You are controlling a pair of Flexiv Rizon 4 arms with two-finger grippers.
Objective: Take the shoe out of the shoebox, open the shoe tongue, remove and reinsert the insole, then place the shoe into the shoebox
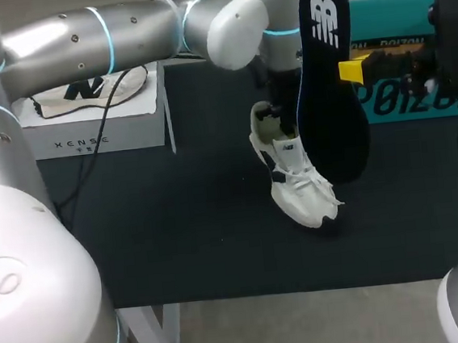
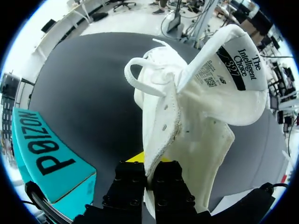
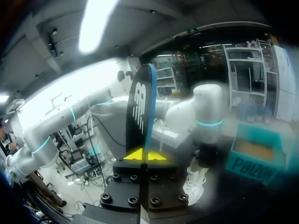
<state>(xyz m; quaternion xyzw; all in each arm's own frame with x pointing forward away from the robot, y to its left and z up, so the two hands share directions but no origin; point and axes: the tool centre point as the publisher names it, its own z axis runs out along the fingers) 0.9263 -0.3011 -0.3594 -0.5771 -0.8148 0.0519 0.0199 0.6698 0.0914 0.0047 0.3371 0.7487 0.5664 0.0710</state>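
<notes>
Insole (image 1: 331, 89) upright beside shoe (image 1: 293, 177), shoebox (image 1: 393, 18) behind

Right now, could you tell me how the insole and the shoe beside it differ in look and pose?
The insole is dark with a white logo; the shoe is white with dark trim. The insole is flat and stands upright, held high in the right hand; the shoe is bulky and tilts toe-down, lower, its side edge pinched by the left hand. Each is gripped by one hand.
</notes>
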